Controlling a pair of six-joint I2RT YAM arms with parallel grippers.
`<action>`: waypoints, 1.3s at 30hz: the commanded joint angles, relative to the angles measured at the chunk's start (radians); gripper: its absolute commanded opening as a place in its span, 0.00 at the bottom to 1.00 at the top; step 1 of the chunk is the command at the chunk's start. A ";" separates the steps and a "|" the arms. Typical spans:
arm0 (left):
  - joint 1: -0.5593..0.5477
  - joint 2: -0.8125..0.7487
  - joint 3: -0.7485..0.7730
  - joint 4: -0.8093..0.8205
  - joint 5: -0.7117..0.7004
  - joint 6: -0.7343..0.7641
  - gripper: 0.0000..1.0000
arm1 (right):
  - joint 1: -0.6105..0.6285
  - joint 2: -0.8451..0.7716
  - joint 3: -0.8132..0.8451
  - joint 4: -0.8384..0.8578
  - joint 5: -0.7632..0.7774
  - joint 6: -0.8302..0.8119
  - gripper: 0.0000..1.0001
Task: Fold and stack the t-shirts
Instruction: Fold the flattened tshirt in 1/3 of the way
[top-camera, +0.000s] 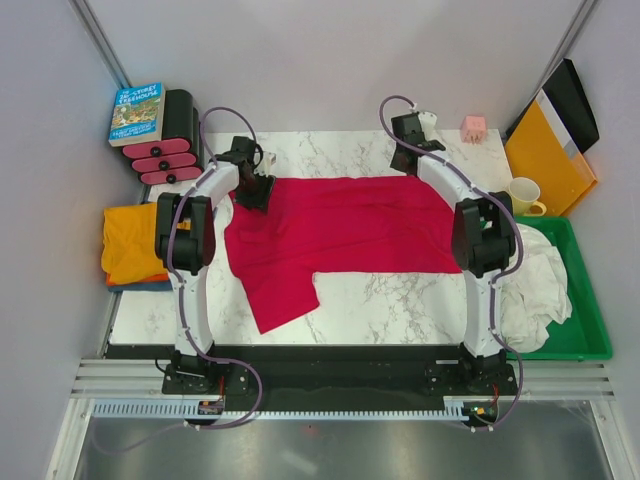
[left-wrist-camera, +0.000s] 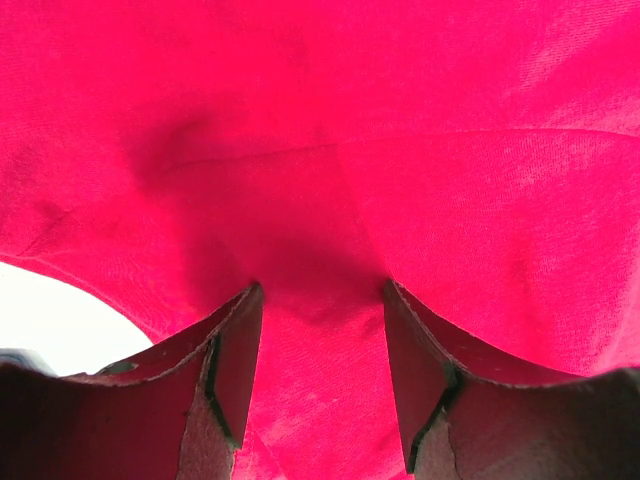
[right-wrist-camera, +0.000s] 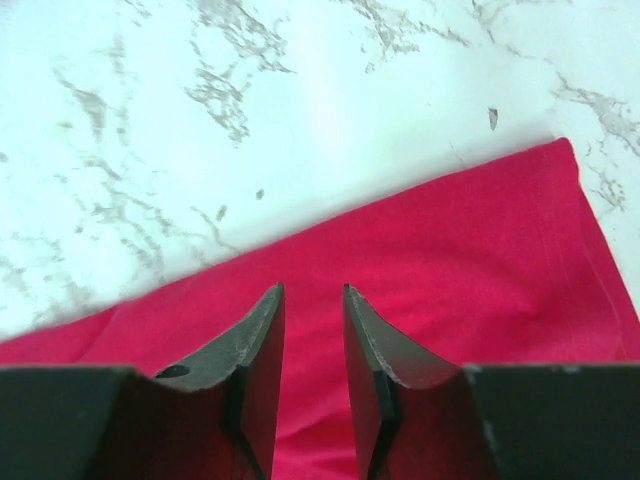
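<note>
The crimson red t-shirt (top-camera: 335, 225) lies spread flat across the middle of the marble table, one sleeve hanging toward the near left. My left gripper (top-camera: 256, 188) sits on the shirt's far left corner. In the left wrist view its fingers (left-wrist-camera: 235, 350) stand apart with red fabric (left-wrist-camera: 320, 200) between and all around them. My right gripper (top-camera: 404, 158) is over the shirt's far right corner. Its jaws (right-wrist-camera: 313, 290) are narrowly apart above the hem (right-wrist-camera: 450, 230). The folded orange t-shirt (top-camera: 130, 240) lies at the left on the dark blue one (top-camera: 150, 286).
A book (top-camera: 137, 112) and a black-and-pink rack (top-camera: 165, 150) stand at the far left. A green bin (top-camera: 585, 300) with white cloth (top-camera: 535, 280), a yellow mug (top-camera: 524, 195), the orange-yellow folder (top-camera: 548, 150) and a pink cube (top-camera: 473, 127) are at the right.
</note>
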 joint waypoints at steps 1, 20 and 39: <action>-0.001 0.042 0.042 -0.039 0.012 -0.020 0.59 | -0.024 0.094 0.025 -0.078 -0.007 0.009 0.37; -0.001 0.244 0.321 -0.210 -0.008 -0.021 0.58 | -0.081 0.430 0.379 -0.313 -0.277 0.015 0.41; 0.034 0.465 0.806 -0.169 -0.157 0.076 0.63 | -0.116 0.481 0.456 -0.172 -0.370 0.115 0.43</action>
